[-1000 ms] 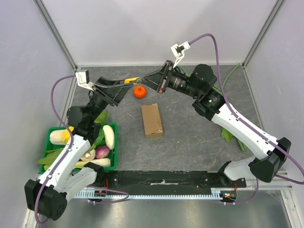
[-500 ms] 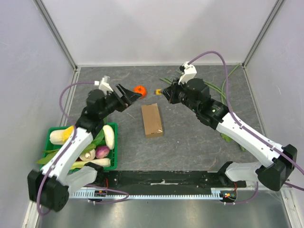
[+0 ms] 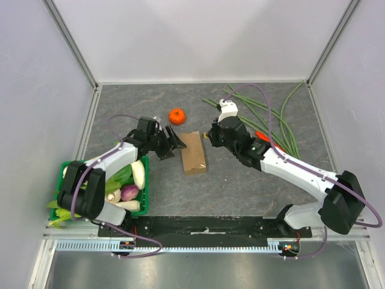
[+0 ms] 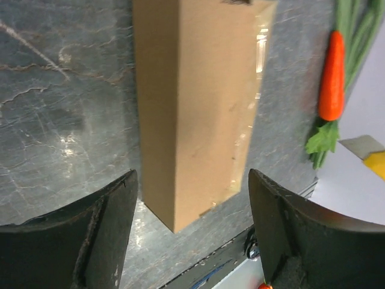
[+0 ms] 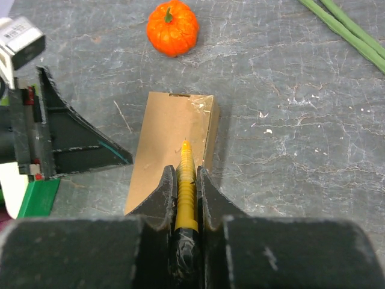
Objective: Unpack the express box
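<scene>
Bright, even overhead light with soft shadows; white glare spots on the dark grey stone-patterned bench [image 4: 66, 141].

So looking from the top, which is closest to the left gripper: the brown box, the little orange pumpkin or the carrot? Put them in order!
From the left gripper:
1. The express box, right beside its fingertips, toward the middle.
2. The little orange pumpkin, a bit farther back.
3. The carrot, far across on the right side, past the box.

From where I stand, no writing, label or number is legible anywhere, the plain express box [image 3: 193, 152] included.
</scene>
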`<state>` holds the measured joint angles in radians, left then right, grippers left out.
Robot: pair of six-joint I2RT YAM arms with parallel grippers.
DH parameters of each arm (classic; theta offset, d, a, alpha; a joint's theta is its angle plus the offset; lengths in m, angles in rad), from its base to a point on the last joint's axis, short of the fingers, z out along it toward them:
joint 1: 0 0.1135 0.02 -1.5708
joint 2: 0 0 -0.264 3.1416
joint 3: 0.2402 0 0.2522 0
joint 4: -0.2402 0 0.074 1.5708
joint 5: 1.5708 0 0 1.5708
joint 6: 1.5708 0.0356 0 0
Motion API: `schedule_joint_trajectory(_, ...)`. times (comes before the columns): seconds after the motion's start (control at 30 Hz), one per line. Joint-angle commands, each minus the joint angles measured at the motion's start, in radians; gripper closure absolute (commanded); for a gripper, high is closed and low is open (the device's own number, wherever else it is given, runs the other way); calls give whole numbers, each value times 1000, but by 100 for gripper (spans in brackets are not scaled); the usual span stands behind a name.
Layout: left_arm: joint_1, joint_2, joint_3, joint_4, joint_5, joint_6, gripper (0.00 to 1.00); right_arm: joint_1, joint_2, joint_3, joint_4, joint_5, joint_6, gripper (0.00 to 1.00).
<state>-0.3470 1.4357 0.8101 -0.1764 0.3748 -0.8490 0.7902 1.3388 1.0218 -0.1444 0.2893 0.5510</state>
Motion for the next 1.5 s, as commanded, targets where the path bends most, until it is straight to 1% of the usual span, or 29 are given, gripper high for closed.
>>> schedule_joint_trajectory(0.0,-6,110,27,12,41,33,23,27,42,-16,123,92,-28,100)
schedule_joint_trajectory(0.1,-6,156,24,37,71,19,24,49,74,-12,137,134,-37,100)
schedule_joint_trajectory(0.2,-9,167,15,57,84,18,25,64,91,-17,170,171,-39,100)
schedule_joint_trajectory(0.43,-14,186,0,45,61,24,25,67,138,-31,183,192,-40,100)
schedule_joint_trajectory(0.53,-17,193,0,40,47,28,27,66,163,-31,181,206,-31,100)
schedule_joint_trajectory(0.6,-18,204,6,38,47,33,33,66,177,-26,177,215,-31,100)
schedule_joint_trajectory(0.63,-20,212,9,37,47,37,40,66,181,-26,175,218,-31,100)
schedule_joint_trajectory(0.73,-23,230,30,29,41,62,49,67,200,-17,177,228,-36,100)
schedule_joint_trajectory(0.9,-27,273,60,6,21,82,55,66,233,0,178,240,-43,100)
schedule_joint_trajectory(0.93,-27,279,67,0,19,85,59,67,237,4,178,246,-45,100)
schedule_joint_trajectory(1.0,-27,290,75,-15,13,88,63,67,247,11,178,244,-48,100)
schedule_joint_trajectory(1.03,-27,292,75,-23,-3,88,68,67,249,17,178,246,-49,100)
schedule_joint_trajectory(1.1,-27,290,74,-38,-20,93,71,66,260,21,183,246,-51,100)
schedule_joint_trajectory(1.13,-27,293,72,-43,-34,100,76,67,263,26,184,246,-52,100)
schedule_joint_trajectory(1.17,-27,295,73,-49,-39,105,78,67,266,27,189,246,-56,100)
schedule_joint_trajectory(1.33,-27,307,78,-64,-47,125,85,66,286,46,192,244,-57,100)
schedule_joint_trajectory(1.47,-27,312,83,-74,-51,131,86,66,304,47,190,244,-60,100)
